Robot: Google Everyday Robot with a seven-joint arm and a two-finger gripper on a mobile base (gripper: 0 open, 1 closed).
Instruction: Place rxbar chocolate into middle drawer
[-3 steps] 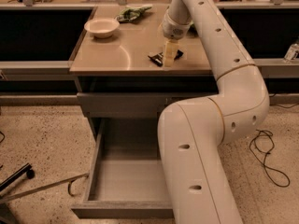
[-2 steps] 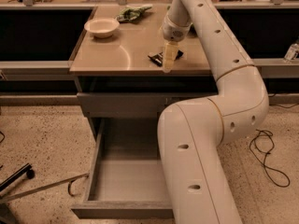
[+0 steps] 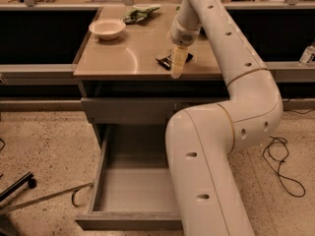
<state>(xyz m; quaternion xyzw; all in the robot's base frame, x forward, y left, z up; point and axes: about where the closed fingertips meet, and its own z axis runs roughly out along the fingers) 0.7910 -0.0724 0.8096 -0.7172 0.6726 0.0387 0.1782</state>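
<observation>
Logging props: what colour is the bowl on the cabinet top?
The bowl is cream-white, camera view; the gripper is at the rxbar chocolate.

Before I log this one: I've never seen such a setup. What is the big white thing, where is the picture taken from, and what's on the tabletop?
The big white jointed tube is a robot arm. It rises from the lower foreground and reaches over a tan tabletop. At its end is the tool, the pale grasping part, pointing down near the tabletop's front edge, right at a small flat black wrapped bar lying there. Whether the tool grips the bar I cannot tell. Further back sit a pale shallow bowl and a crumpled green packet. Below, a wide grey metal drawer stands pulled open; the floor that shows is bare. There is one view, looking down at the cabinet's front.
</observation>
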